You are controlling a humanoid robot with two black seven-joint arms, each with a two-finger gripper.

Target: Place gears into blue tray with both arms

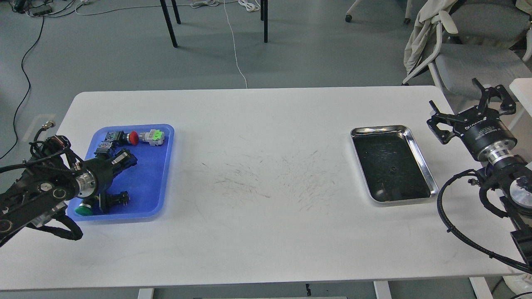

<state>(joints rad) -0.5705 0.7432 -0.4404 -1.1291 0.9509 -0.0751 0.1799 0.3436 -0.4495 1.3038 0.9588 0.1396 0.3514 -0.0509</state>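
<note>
The blue tray [160, 174] lies at the table's left. My left gripper [126, 159] hangs low over its middle, pointing right; it is dark and its fingers blur together, so I cannot tell their state or whether they hold anything. Nothing lies on the dark floor of the silver tray [420, 154] at the right. My right gripper [466, 104] stands off the table's right edge, beyond the silver tray, open and empty, with its fingers spread wide.
In the blue tray lie a red-capped push button [133, 137], a grey-and-green connector [153, 136], a green-capped button [84, 209] and other small black parts. A grey chair [469, 50] stands behind the right gripper.
</note>
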